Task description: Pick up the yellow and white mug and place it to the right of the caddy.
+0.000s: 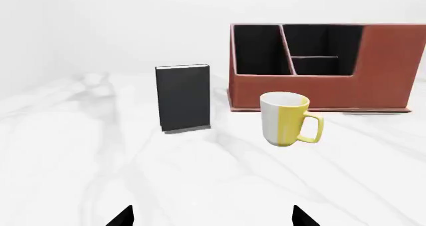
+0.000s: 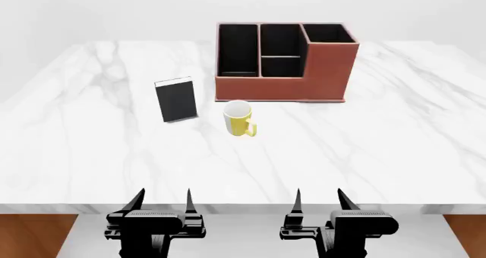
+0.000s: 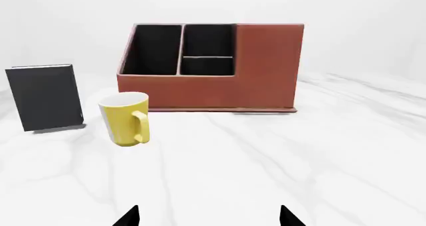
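The yellow and white mug stands upright on the marble table, just in front of the caddy, handle to the right. It also shows in the left wrist view and the right wrist view. The reddish-brown caddy has black compartments and a taller right end. My left gripper and right gripper hover at the table's near edge, both open and empty, far short of the mug. Only the fingertips show in the wrist views.
A small black book-like block stands upright left of the mug and caddy; it also shows in both wrist views. The white marble table stretches wide to the right of the caddy. Its front edge lies under the grippers.
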Robot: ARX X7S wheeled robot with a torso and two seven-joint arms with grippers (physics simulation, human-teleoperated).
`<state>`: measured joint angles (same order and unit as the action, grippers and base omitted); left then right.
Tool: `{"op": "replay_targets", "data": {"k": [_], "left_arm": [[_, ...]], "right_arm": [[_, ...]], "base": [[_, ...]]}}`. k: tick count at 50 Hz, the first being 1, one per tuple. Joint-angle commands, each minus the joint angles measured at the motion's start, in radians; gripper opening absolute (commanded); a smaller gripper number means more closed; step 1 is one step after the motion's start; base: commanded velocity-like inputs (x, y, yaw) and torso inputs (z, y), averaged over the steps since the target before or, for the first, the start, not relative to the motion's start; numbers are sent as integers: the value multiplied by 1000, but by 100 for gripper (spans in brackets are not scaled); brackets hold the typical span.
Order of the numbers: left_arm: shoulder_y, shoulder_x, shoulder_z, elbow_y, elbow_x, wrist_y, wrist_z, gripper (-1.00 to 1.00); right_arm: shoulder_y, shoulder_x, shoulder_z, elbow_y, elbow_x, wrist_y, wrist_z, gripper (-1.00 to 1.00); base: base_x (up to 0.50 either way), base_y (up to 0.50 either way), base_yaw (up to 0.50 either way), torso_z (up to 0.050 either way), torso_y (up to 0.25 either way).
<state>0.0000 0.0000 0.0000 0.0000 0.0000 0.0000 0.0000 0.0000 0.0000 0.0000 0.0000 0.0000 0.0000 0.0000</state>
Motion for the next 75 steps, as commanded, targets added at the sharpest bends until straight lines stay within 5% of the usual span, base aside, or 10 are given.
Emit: {"op": "replay_targets", "data": {"k": [1,23,75], "left_arm": [[1,-14,13,11,-28,-13,-18,100],[-112,-103,122,507,-30,-521,-102,100],[-118,-153,146,567,-50,-564,-167,100]], "right_arm": [[3,10,-10,-30,37,43,31,100],[205,146,-26,-530,121,629,119,100],[192,187,-53,-530,151,604,141,100]], "base": [[0,0,0,0,0],[4,-7,0,0,0],[465,-121,0,0,0]]}}
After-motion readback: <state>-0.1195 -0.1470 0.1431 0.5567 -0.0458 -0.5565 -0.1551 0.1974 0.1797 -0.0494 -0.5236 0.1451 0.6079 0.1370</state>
